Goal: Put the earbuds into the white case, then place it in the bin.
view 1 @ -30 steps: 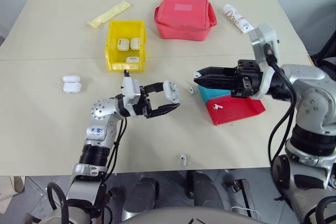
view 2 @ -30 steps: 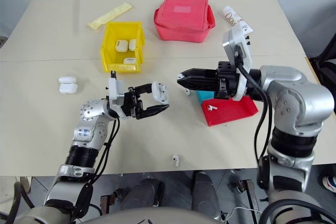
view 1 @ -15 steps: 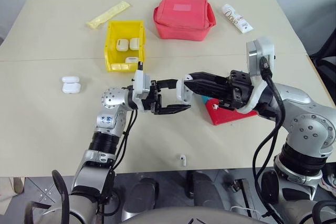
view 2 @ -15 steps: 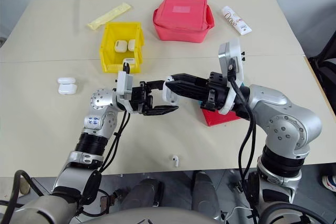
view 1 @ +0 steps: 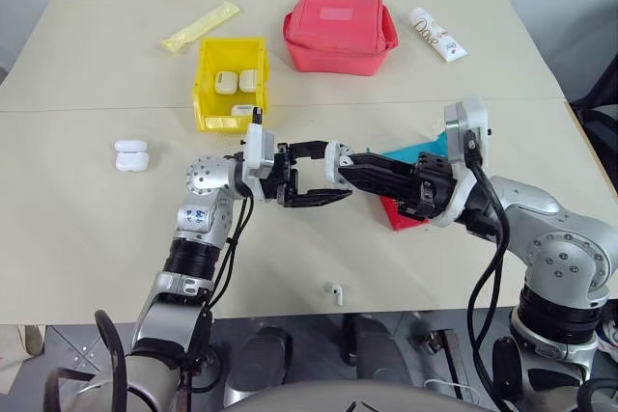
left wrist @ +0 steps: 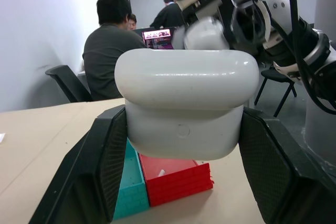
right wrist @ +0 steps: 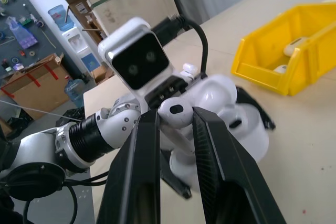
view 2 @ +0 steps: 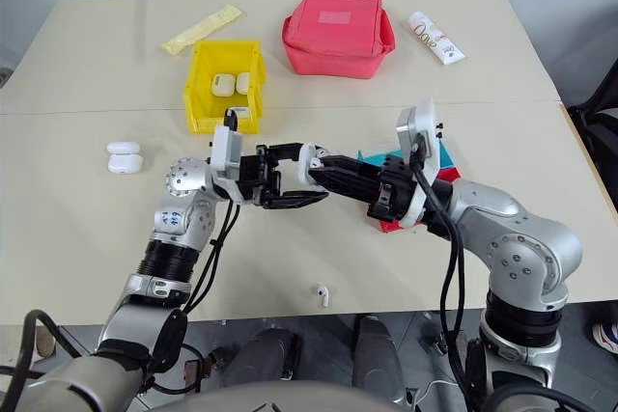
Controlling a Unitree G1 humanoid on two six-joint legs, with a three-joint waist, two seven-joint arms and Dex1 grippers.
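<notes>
The right gripper has come down and in toward the middle of the table, so its tips now sit right over the open white case; a second ago the 2 arms were well apart. That puts the insertion step directly at hand.

Its jaws are narrowly parted, pinching 1 earbud by the head, stem pointing down at the case mouth. The left gripper is clamped tight on the case body, 1 finger on each side, holding it off the table with the lid flipped back.

Farther out, a second earbud lies loose near the front table edge, and another shows in the red tray, just beside the blue tray. The bin stands well behind the left arm, holding 3 other cases. A spare case sits on the table to the left.
</notes>
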